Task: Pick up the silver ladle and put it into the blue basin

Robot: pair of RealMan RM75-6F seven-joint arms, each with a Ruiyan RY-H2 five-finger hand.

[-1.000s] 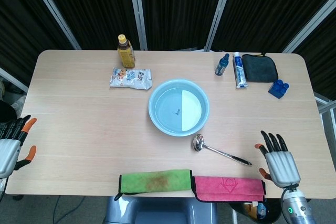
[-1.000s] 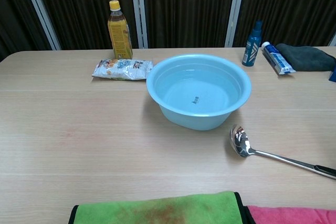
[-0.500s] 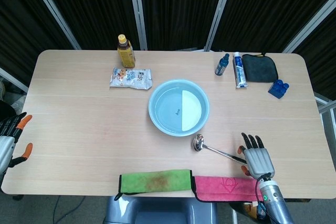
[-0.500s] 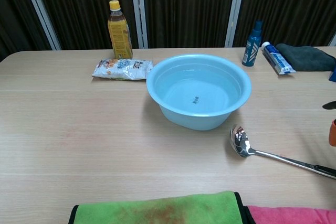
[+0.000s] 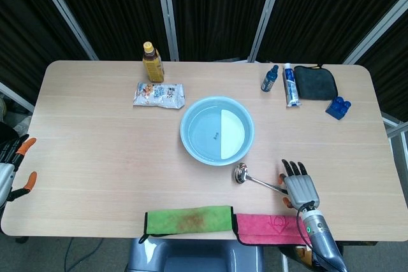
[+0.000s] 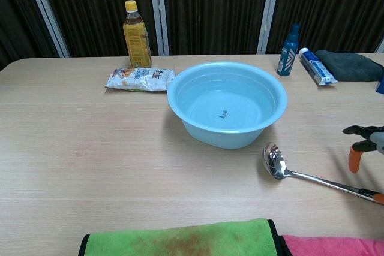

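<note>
Two robot hands show. Right robot hand (image 5: 299, 186) hovers over the handle end of the silver ladle (image 5: 258, 181), fingers spread, gripping nothing; whether it touches the handle cannot be told. Ladle lies flat on the surface (image 5: 95, 157), bowl end just beside the blue basin (image 5: 217, 130), handle running out toward the right hand. Left robot hand (image 5: 11, 170) sits at the surface's left edge, fingers apart, holding nothing.
</note>
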